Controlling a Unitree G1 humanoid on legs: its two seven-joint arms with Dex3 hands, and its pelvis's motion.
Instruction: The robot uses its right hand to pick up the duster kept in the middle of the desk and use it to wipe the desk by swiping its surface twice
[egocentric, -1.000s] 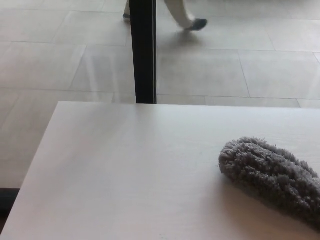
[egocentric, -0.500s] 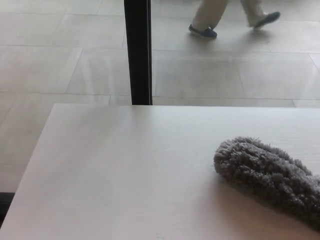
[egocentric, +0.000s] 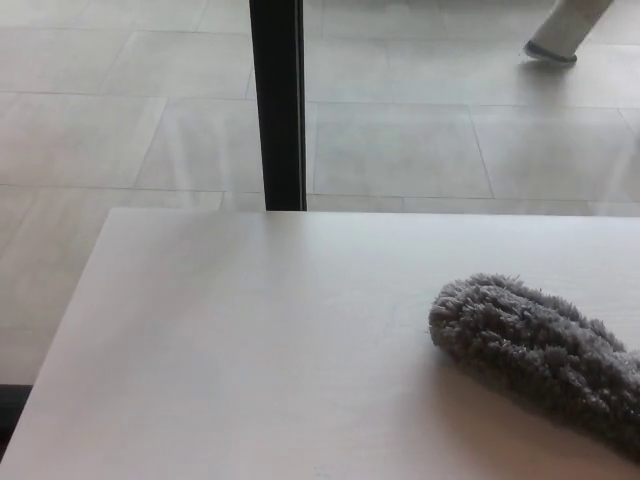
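Note:
A grey fluffy duster (egocentric: 535, 350) lies on the pale white desk (egocentric: 250, 350), at the right side of the head view. Its rounded end points left and its far end runs off the right edge of the picture. Neither of my hands shows in this view, and nothing touches the duster.
A black vertical post (egocentric: 278, 100) stands just behind the desk's far edge. Beyond it lies a tiled floor, where a person's leg and shoe (egocentric: 558, 35) show at the top right. The desk's left edge runs diagonally down to the bottom left.
The person behind the desk has walked from the top middle to the top right. The view has shifted slightly. The duster lies as before.

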